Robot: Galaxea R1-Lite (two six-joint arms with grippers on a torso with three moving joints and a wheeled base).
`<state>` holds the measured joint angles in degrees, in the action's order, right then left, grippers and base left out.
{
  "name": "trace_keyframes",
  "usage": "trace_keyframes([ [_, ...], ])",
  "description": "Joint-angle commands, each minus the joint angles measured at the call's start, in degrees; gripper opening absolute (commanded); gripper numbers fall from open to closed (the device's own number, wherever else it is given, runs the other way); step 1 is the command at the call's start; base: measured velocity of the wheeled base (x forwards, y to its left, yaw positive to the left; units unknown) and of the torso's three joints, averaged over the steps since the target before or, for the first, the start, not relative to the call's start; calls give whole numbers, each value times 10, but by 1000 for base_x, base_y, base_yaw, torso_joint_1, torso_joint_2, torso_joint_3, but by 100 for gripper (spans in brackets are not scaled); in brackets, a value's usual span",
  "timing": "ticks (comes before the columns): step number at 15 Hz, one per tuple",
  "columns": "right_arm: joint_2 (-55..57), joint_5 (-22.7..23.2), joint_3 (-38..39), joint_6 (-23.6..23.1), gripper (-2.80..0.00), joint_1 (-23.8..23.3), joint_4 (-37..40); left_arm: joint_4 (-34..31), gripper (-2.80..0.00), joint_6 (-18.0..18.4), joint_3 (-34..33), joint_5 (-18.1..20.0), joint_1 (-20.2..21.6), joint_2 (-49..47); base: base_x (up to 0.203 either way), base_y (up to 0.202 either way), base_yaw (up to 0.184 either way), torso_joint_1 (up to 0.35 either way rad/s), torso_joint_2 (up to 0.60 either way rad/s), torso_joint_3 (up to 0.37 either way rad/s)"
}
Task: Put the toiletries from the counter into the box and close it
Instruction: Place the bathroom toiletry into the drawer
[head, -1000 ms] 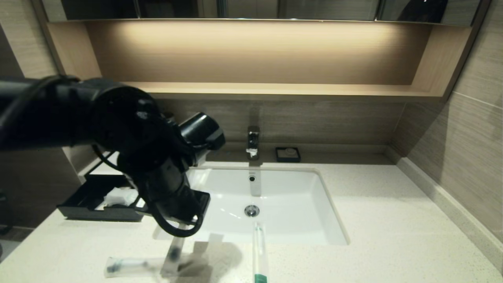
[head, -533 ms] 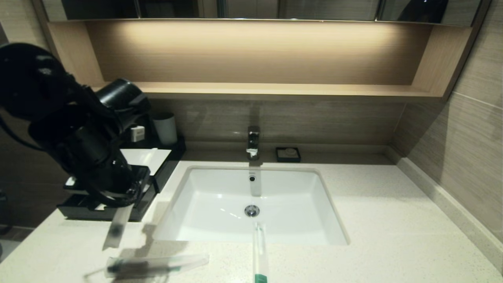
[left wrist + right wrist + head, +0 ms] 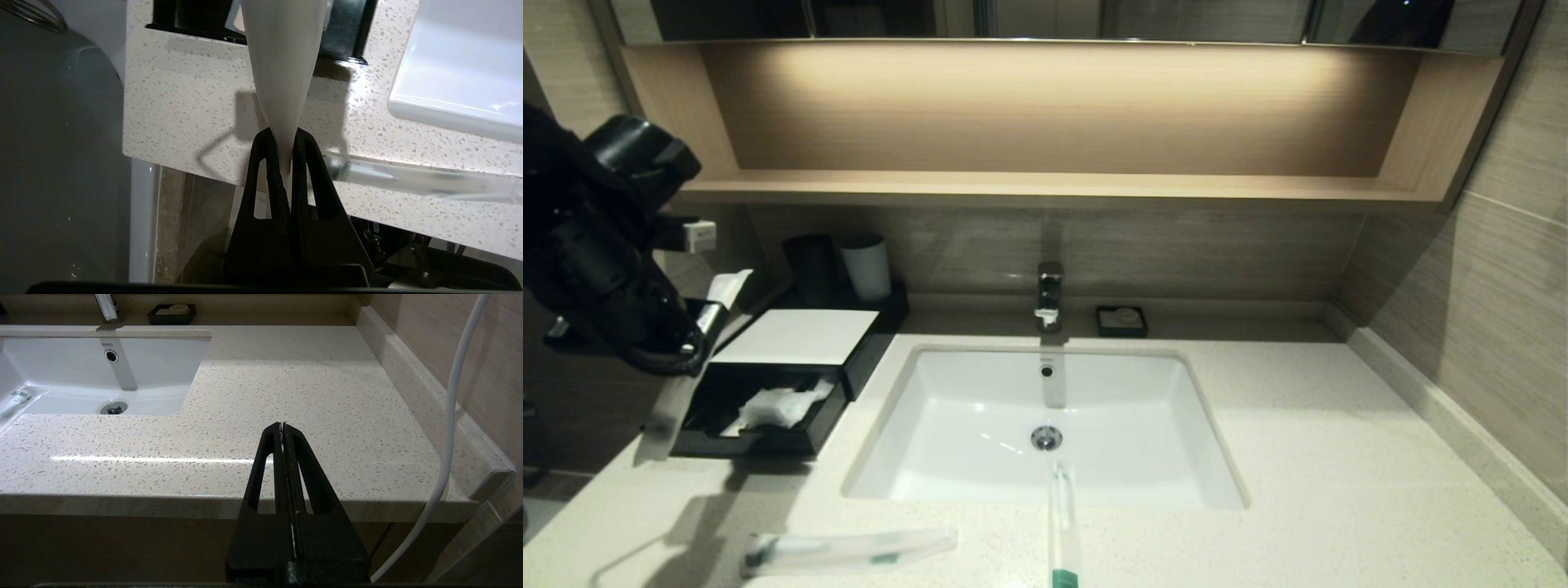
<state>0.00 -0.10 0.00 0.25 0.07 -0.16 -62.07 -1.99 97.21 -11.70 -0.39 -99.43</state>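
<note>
We see the counter [image 3: 1298,457] as speckled, polished stone. The sink [image 3: 980,425] is glossy white glazed ceramic; the tap [image 3: 1049,294] is bright metal. The sleeve [image 3: 849,551] is clear, shiny plastic film. The shelf [image 3: 1045,184] shows matt wood grain.

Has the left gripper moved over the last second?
Yes. The left gripper, shut on a clear plastic sleeve, swung left from the white sink to the black box.

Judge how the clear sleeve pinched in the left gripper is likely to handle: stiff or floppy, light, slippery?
The clear sleeve sticks up from the left fingertips, pinched at one end, so it is probably fairly stiff and light. Its smooth plastic looks slippery; it could slide out. Lying flat, like the sleeve on the counter, it seems unlikely to roll.
</note>
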Motion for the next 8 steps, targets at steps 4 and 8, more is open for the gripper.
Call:
trace_keyframes([
  [4, 0, 0, 1, 0, -280, 0, 0, 1, -280, 62, 34, -1, 69, -44, 0, 0, 0, 0, 0, 0],
  [8, 0, 0, 1, 0, -280, 0, 0, -4, -280, 108, 73, 0, 104, -92, 0, 0, 0, 0, 0, 0],
])
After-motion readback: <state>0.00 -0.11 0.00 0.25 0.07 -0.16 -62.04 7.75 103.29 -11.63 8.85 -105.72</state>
